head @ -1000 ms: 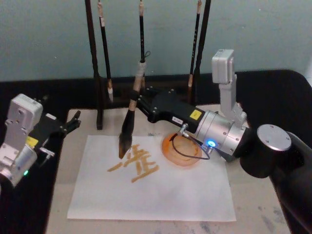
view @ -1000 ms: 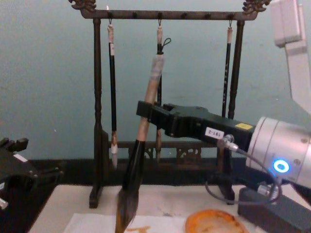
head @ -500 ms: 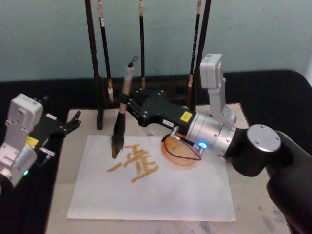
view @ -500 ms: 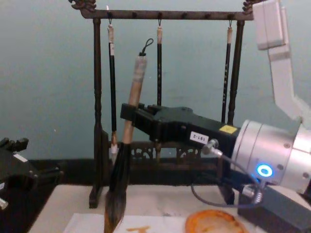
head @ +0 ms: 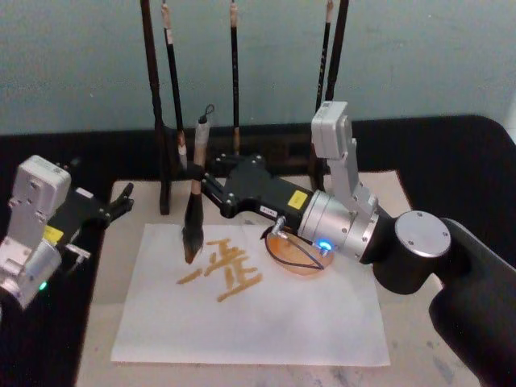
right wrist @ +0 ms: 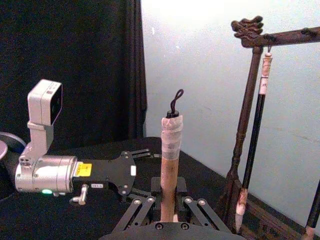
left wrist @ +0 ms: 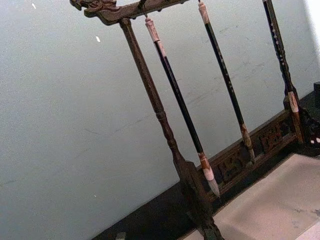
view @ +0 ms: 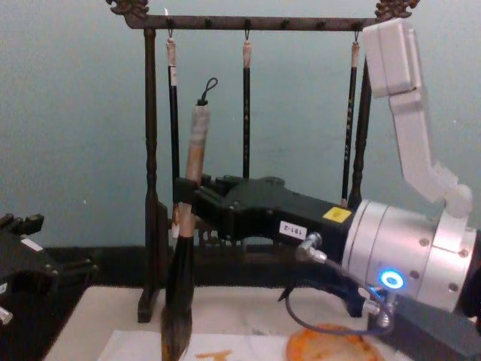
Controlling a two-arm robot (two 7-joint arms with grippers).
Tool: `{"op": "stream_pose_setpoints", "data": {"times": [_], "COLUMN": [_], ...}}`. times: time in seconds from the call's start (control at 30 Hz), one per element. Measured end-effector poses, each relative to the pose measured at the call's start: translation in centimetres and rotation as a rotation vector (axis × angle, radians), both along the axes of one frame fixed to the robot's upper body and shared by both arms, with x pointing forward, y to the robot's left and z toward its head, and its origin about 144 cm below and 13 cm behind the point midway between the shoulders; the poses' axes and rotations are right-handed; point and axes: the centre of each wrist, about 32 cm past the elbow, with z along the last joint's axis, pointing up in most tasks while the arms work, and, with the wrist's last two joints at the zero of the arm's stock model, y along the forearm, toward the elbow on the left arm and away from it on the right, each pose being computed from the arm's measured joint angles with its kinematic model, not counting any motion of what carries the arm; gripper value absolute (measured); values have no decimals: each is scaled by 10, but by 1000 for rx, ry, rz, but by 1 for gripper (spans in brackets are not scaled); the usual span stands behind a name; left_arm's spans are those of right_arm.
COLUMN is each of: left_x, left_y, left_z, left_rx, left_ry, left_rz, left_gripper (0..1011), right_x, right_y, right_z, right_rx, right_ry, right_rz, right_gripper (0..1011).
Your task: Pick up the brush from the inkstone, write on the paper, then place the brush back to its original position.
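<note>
The brush (head: 193,219) is showing grey-brown bristles, a black lower shaft, a tan upper shaft and a black cord loop. The right claw (head: 201,179) is showing black with a yellow label, its wrist silver with a blue light glowing. Orange strokes (head: 222,276) are marking the white paper (head: 266,322). The inkstone (head: 302,268) is showing orange against the beige mat (head: 101,322).

A black counter (head: 439,145) carries a beige mat (head: 101,322), which covers its near middle. A white paper (head: 266,322) lies flat on the mat (orange strokes (head: 222,274) mark its far left part). The round orange inkstone (head: 300,266) sits at the paper's far edge, towards the right. A dark wooden rack (head: 164,189) stands on the mat's far side, just behind the paper.
</note>
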Motion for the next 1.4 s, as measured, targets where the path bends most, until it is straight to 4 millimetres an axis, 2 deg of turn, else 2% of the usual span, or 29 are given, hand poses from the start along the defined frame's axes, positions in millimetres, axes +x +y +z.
{"op": "stream_pose_setpoints", "data": {"times": [1.4], "left_x": [0], "left_y": [0], "left_z": [0], "left_rx": [0], "left_ry": [0], "left_rz": [0], "left_gripper": [1010], "right_x": [-6], "right_y": [7], "right_z": [-13], "right_rx": [-13], "right_ry": [6], "right_rz": [1], "right_gripper": [172]}}
